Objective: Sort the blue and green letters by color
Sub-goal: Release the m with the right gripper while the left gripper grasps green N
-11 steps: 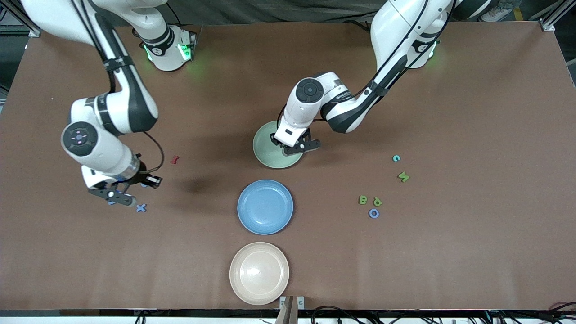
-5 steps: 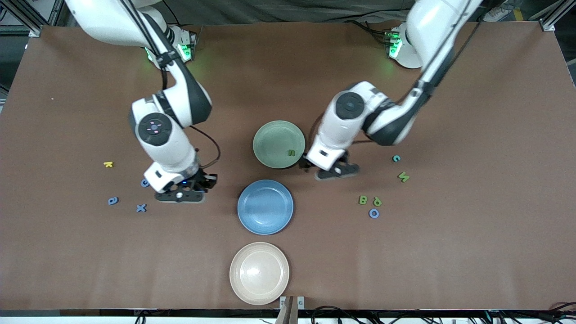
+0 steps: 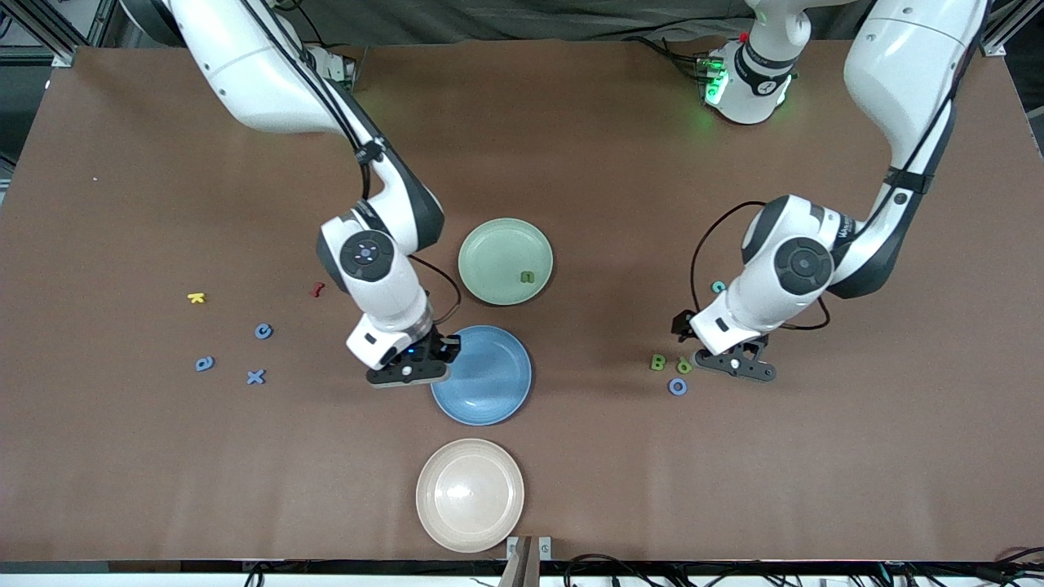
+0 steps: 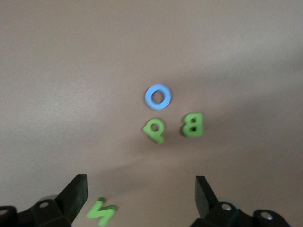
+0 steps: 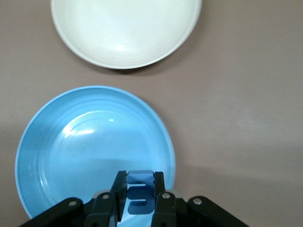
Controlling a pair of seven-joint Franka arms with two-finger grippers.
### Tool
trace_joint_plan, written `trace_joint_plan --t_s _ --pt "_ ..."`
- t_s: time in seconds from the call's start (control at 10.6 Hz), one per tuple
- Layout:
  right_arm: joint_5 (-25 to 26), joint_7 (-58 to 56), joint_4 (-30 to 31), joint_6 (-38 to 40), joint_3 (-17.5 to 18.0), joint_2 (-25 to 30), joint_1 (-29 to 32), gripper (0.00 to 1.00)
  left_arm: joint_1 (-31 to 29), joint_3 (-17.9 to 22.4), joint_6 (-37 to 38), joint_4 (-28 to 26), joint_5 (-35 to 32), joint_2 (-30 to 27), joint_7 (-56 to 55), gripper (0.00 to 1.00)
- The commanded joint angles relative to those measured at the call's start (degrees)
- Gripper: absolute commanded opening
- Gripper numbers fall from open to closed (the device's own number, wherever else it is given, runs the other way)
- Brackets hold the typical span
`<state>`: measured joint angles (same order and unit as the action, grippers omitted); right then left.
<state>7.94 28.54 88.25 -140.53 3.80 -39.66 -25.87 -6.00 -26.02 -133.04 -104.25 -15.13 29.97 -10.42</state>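
Right gripper [image 5: 140, 198]: jaws pinched on a periwinkle blue letter E [image 5: 139, 196], a small flat piece held over the rim of the blue plate [image 3: 497, 383] at its edge toward the right arm's end of the table. Left gripper [image 4: 139, 191]: jaws spread wide and holding nothing, over the bare table just beside a cluster of letters, namely a green B [image 3: 657, 362], a green p [image 3: 683, 366] a small gap away from it, and a blue ring-shaped O [image 3: 677, 386] slightly nearer the front camera; a green N [image 4: 101, 211] lies close to one fingertip. A teal-blue c [image 3: 718, 286] shows beside the left arm's wrist. The green plate [image 3: 493, 253] carries one green letter n [image 3: 528, 277]. The cream plate [image 3: 470, 494] lies nearest the front camera. Toward the right arm's end lie a blue c [image 3: 263, 331], a blue a [image 3: 204, 364], a blue x [image 3: 256, 377], a yellow letter [image 3: 196, 297] and a dark red letter [image 3: 316, 289]. Lettering on the left arm's wrist is too small to read.
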Motion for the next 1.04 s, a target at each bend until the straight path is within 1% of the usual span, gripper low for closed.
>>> trace_joint_plan --t_s 0.0,0.09,0.19,0.28,0.38,0.57,0.66,0.85,0.95 --pt "0.6 0.5 -4.0 -4.3 -2.0 -5.2 -4.1 0.07 -4.4 -0.8 -0.2 -3.1 -1.0 0.5 21.4 1.0" --pt "0.3 1.0 -4.4 -4.5 -2.0 -5.7 -4.8 0.23 -5.0 -0.7 -0.3 -3.4 -1.1 0.6 27.8 1.0" --pt "0.3 5.9 -4.3 -4.7 -2.0 -5.7 -5.4 0.99 -5.4 -0.6 -0.6 -4.2 -1.7 0.6 31.8 1.0" --pt "0.3 9.3 -4.4 -4.5 -2.0 -5.5 -5.8 1.0 -6.7 -0.7 -0.9 -5.0 -3.3 1.0 34.5 1.0" --pt "0.4 9.3 -4.1 -4.2 -2.0 -4.9 -5.2 1.0 -7.9 -0.8 -2.1 -6.2 -3.6 1.5 36.8 1.0" --pt "0.3 9.3 -3.2 -3.6 -1.9 -3.6 -3.3 1.0 -8.6 -0.7 -8.7 -11.1 -3.6 1.5 39.1 1.0" --pt "0.2 9.5 -0.4 -3.6 -1.8 -2.3 -1.7 1.0 -9.5 -0.7 -9.9 -12.1 -3.6 1.5 39.1 0.97" --pt "0.2 8.2 4.6 -3.6 -1.7 0.8 2.3 1.0 -9.8 -0.7 -10.1 -14.6 -3.6 0.6 39.2 0.9" --pt "0.2 4.4 8.2 -3.6 -1.6 3.3 5.1 1.0 -10.7 -0.7 -10.2 -15.4 -3.6 0.3 39.2 0.89"
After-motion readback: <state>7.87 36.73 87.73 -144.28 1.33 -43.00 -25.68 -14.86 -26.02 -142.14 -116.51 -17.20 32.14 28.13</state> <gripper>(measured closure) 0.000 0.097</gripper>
